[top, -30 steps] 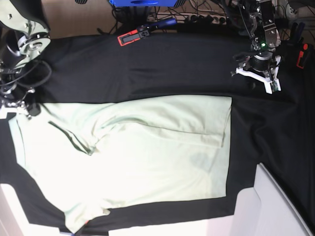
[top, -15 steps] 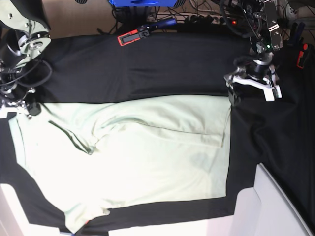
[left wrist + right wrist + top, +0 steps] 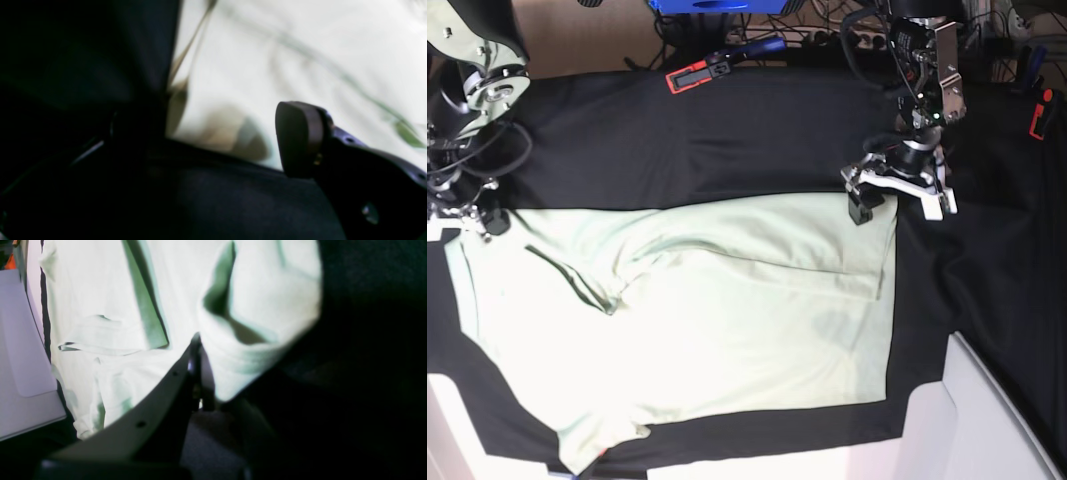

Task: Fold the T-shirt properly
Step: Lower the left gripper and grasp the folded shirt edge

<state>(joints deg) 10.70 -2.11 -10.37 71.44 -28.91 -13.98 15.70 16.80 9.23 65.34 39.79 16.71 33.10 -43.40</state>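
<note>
The pale mint-green T-shirt [image 3: 707, 320] lies spread flat on the black cloth [image 3: 727, 140]. In the base view my left gripper [image 3: 895, 203] stands open over the shirt's upper right corner. The left wrist view shows one dark finger pad [image 3: 300, 140] above the shirt's edge [image 3: 283, 50]; the other finger is lost in shadow on the left. My right gripper [image 3: 485, 222] sits at the shirt's upper left corner. In the right wrist view its fingertips [image 3: 196, 340] are pressed together, with bunched shirt fabric [image 3: 253, 306] around them.
A red and black tool [image 3: 695, 75] lies at the cloth's far edge, and a red object [image 3: 1039, 115] sits at the far right. A pale grey panel [image 3: 987, 420] fills the lower right corner. Cables run along the back.
My left arm has swung left and toward the shirt, from the bare black cloth to the shirt's upper right corner, and its jaws have opened wide. The right arm and the shirt have not moved.
</note>
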